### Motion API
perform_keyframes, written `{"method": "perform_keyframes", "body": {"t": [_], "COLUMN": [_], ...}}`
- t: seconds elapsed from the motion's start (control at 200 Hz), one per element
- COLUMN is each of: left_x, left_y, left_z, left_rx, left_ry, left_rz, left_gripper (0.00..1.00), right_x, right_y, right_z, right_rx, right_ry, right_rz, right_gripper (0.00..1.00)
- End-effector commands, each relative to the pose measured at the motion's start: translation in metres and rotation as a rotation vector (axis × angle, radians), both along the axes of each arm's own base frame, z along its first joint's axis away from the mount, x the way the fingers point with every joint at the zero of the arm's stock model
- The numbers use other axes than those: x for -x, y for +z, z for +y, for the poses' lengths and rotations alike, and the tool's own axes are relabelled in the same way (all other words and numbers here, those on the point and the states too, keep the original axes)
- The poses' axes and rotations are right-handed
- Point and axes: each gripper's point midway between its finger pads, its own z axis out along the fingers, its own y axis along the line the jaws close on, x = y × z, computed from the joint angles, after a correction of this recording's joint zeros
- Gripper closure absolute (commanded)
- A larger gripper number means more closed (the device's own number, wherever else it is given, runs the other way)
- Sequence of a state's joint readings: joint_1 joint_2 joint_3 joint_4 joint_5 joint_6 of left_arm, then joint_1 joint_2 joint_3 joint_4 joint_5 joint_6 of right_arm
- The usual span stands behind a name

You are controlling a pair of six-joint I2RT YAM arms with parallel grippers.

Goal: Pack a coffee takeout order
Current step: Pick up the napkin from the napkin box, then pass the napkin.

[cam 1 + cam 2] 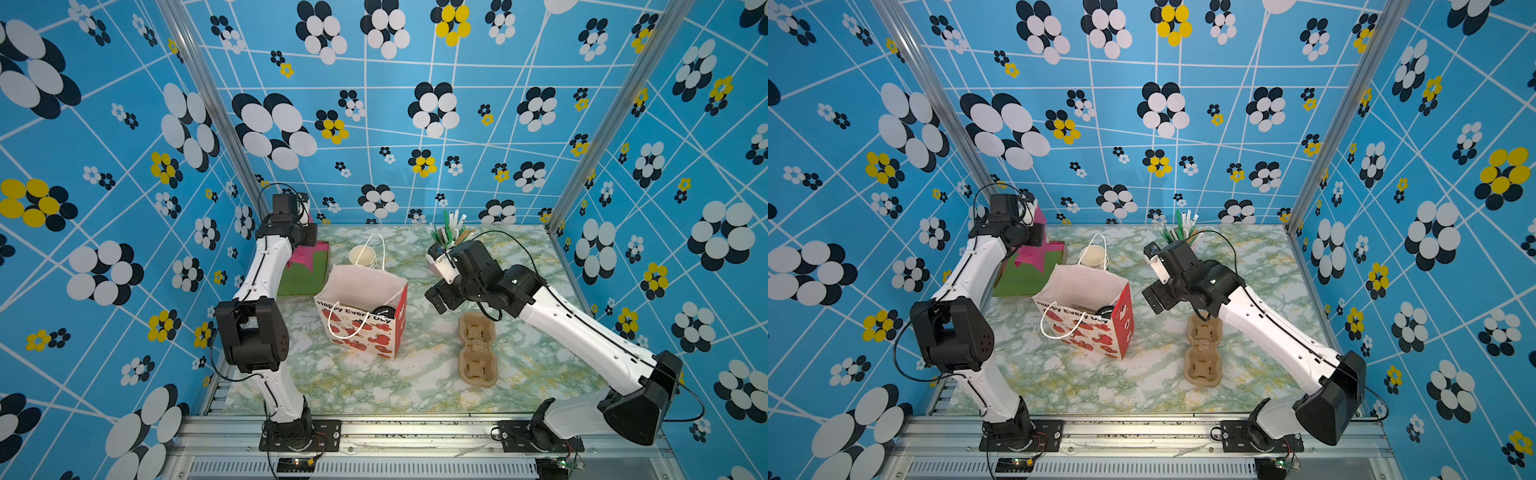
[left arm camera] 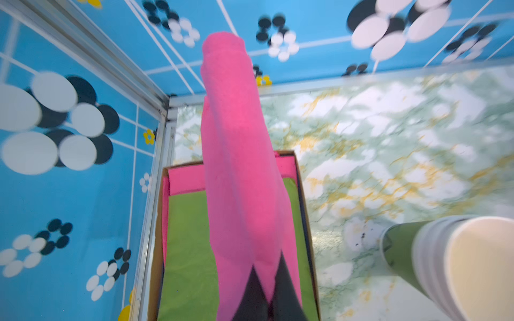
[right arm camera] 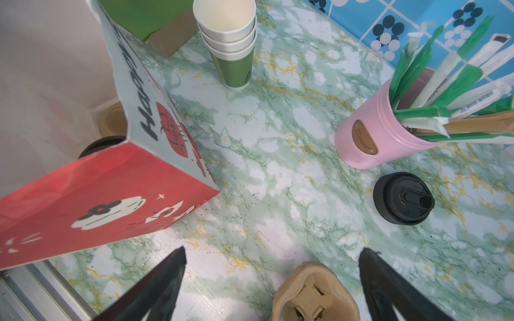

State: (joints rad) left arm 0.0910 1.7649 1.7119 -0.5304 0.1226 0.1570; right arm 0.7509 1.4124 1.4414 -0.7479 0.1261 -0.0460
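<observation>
Looking over the scene, we find the left gripper (image 2: 268, 289) clamped shut on a pink napkin (image 2: 236, 166). The napkin's folded length stretches out from the dark fingertips above a cardboard box (image 2: 157, 250) of green napkins (image 2: 189, 236) and more pink ones, in the far left corner of the marbled table (image 1: 374, 382). The right gripper (image 3: 272, 251) hovers with its jaws spread wide and nothing between them, above bare table just beyond the far end of the brown pulp cup holder (image 1: 478, 349). The holder lies flat to the right of the paper bag (image 1: 357, 328). The bag stands upright and open near the middle, and in both top views we can make out the black lid of a cup (image 1: 383, 311) inside it, against the red side wall; the cup body itself is hidden. Behind the bag stands a stack of lidless cups (image 3: 230, 41). At the back right a pink tumbler (image 3: 375, 133) holds the wrapped straws (image 3: 450, 77), and a lone black lid (image 3: 402, 201) lies just beside it.
</observation>
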Motion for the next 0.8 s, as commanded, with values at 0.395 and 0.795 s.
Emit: {"method": "perform_keyframes", "body": {"t": [0.395, 0.795], "left_x": [0.171, 0.235], "left_y": [0.232, 0.203], "left_z": [-0.141, -0.194], "left_rx": [0.336, 0.366], "left_ry": [-0.805, -1.227], "left_rz": [-0.659, -0.723], "left_gripper": [1.00, 1.00], "right_x": [0.013, 0.010], "right_y": [0.163, 0.209], "right_z": [0.048, 0.080], "right_rx": [-0.383, -0.313], "right_ry": [0.248, 0.511], "right_rz": [-0.251, -0.363], "right_gripper": [0.01, 0.01]}}
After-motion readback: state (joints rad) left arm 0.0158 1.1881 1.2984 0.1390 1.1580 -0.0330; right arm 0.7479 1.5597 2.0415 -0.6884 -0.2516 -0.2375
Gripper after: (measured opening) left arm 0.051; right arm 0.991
